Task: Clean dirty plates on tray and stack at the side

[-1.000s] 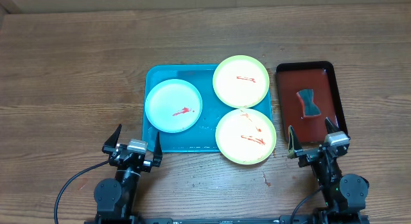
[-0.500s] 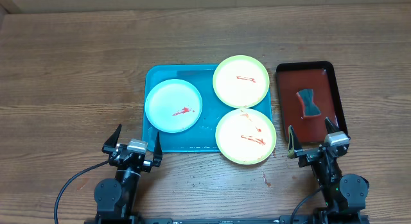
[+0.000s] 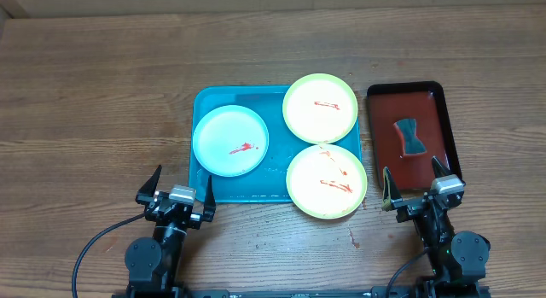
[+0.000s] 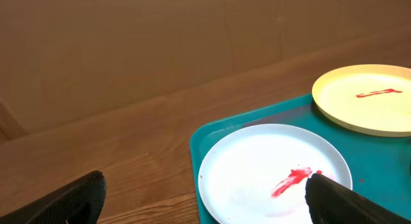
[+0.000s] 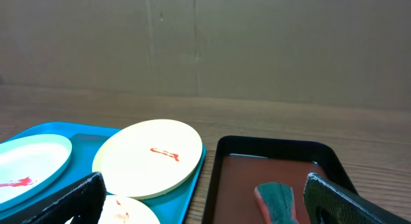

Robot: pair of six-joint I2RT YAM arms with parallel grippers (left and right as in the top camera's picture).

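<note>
The turquoise tray (image 3: 247, 192) lies mid-table. A mint-white plate (image 3: 230, 142) with a red streak lies on its left part; it also shows in the left wrist view (image 4: 257, 166). Two yellow-green plates with red streaks overlap the tray's right rim, one at the back (image 3: 320, 108) and one at the front (image 3: 327, 182). The back one shows in both wrist views (image 4: 366, 99) (image 5: 149, 158). My left gripper (image 3: 177, 195) is open and empty in front of the tray's left corner. My right gripper (image 3: 415, 191) is open and empty, near the front of the dark red tray.
A dark red, black-rimmed tray (image 3: 428, 97) stands right of the plates and holds a green and red sponge (image 3: 412, 137), also in the right wrist view (image 5: 277, 199). A small red sauce spot (image 3: 352, 239) marks the wooden table in front of the front plate.
</note>
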